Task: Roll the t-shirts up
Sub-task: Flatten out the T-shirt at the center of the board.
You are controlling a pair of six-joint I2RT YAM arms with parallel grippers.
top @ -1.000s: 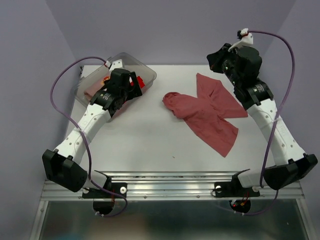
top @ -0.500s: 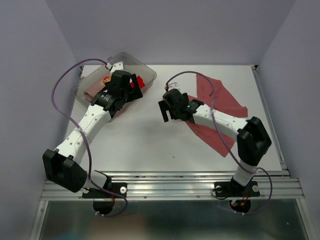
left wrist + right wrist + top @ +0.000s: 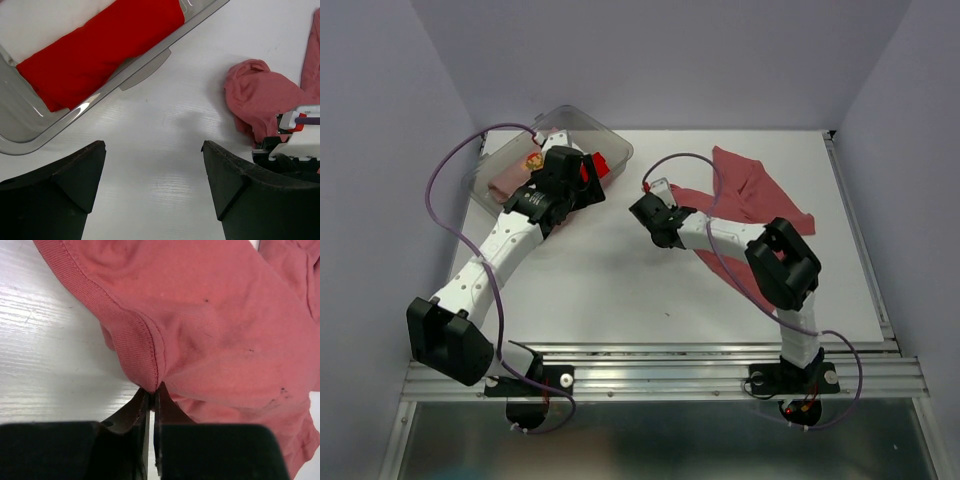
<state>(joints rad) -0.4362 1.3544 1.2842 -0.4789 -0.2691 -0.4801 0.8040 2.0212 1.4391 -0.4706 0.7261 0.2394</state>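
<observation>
Pinching a stitched edge of the crumpled dusty brick-red cloth t-shirt (image 3: 215, 315) between my right gripper's (image 3: 151, 390) nearly closed fingers, I judge the rolling barely begun; the shirt lies unflattened, right of centre on the white table (image 3: 620, 290); my left gripper (image 3: 154, 150) hangs wide apart, holding nothing, beside the clear plastic bin (image 3: 145, 60), where a bright red rolled bundle (image 3: 100, 45) and a pale pink bundle (image 3: 510, 178) sit; plain lavender walls (image 3: 670, 60) enclose us.

Bright, even light falls from above. Glare streaks the rim of the clear bin (image 3: 85, 104). Beside the bin, a soft grey shadow lies on the white surface (image 3: 150, 170). The nearest jaws look slightly soft.
</observation>
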